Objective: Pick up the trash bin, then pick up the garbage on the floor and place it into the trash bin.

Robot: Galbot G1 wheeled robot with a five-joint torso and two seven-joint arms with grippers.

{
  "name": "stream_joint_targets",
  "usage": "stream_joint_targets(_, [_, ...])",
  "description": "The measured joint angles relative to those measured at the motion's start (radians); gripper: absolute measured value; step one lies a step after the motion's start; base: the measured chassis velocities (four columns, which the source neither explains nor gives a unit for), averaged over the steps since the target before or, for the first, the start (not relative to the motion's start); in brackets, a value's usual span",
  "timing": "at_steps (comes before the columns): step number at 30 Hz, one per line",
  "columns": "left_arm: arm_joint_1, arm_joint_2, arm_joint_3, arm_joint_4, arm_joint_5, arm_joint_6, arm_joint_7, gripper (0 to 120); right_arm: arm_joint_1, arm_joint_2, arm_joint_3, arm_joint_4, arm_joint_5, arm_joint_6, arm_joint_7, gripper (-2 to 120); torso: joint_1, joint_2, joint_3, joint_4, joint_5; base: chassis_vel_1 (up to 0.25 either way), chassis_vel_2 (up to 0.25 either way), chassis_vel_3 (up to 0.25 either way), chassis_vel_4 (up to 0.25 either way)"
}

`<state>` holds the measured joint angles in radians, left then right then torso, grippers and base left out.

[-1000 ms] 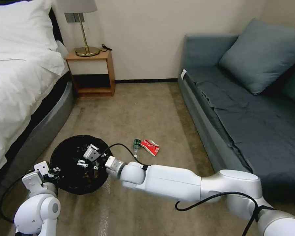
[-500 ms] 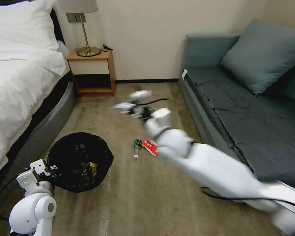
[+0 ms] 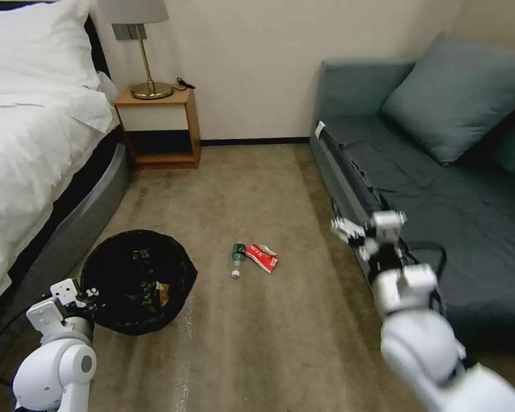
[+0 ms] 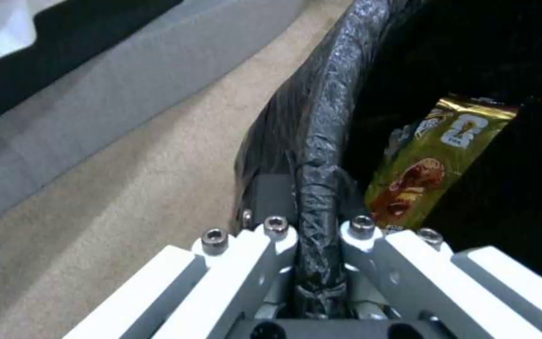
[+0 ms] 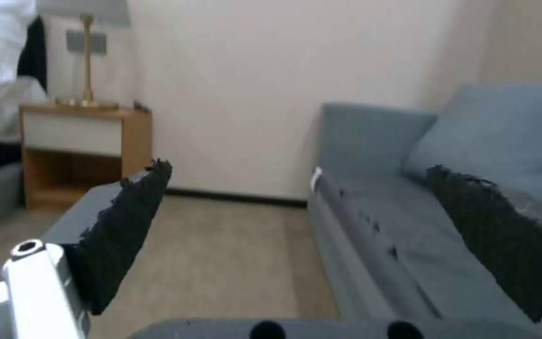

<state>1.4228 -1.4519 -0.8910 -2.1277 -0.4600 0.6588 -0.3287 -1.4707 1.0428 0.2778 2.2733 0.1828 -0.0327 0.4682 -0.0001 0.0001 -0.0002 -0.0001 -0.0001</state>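
Observation:
The trash bin [image 3: 120,269], lined with a black bag, is near the bed at the lower left. My left gripper [image 3: 84,297] is shut on its near rim [image 4: 321,155], the bag-covered edge pinched between the fingers. A gold-brown wrapper [image 4: 437,160] lies inside the bin [image 3: 161,293]. On the carpet lie a clear bottle [image 3: 237,258] with a green label and a red-white wrapper [image 3: 262,257], side by side. My right gripper [image 3: 349,230] hangs raised by the sofa's front edge, open, with nothing between its black pads [image 5: 127,235].
The bed [image 3: 34,149] runs along the left, with a wooden nightstand [image 3: 160,129] and lamp behind it. A grey-blue sofa [image 3: 440,200] with a cushion lines the right. Open carpet [image 3: 257,343] lies between them.
My right arm has swung away from over the bin, up across the floor, to the sofa side. The left gripper keeps its hold on the rim.

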Motion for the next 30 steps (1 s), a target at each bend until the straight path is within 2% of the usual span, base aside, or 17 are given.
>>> stream_joint_targets(4, [0.001, 0.003, -0.002, -0.002, -0.002, -0.003, 0.003, 2, -0.089, 0.135, -0.028, -0.011, -0.096, 0.067, -0.038, 100, 0.0, 0.0, 0.0, 0.0, -0.0001, 0.0, 0.0, 0.0, 0.0])
stream_joint_targets(9, [0.002, 0.002, -0.001, -0.002, -0.001, -0.005, 0.006, 2, -0.104, 0.195, -0.039, -0.037, -0.135, 0.117, -0.088, 100, 0.0, 0.0, 0.0, 0.0003, -0.0002, 0.0, 0.0, 0.0, 0.0])
stream_joint_targets(15, [0.003, 0.002, 0.0, -0.003, 0.0, -0.007, 0.008, 2, -0.106, 0.211, -0.039, -0.074, -0.157, 0.165, -0.117, 100, 0.0, 0.0, 0.0, 0.0002, -0.0001, 0.0, 0.0, 0.0, 0.0])
stream_joint_targets(22, [0.004, 0.0, 0.001, -0.008, 0.001, -0.007, 0.008, 2, -0.095, 0.206, -0.041, -0.087, -0.156, 0.175, -0.125, 100, 0.0, 0.0, 0.0, 0.0001, 0.0, 0.0, 0.0, 0.0, 0.0])
stream_joint_targets(30, [0.006, 0.001, -0.007, -0.013, 0.001, -0.007, 0.008, 2, -0.079, 0.199, -0.044, -0.099, -0.15, 0.178, -0.128, 100, 0.0, 0.0, 0.0, 0.0001, 0.0, -0.105, 0.104, 0.103, -0.096])
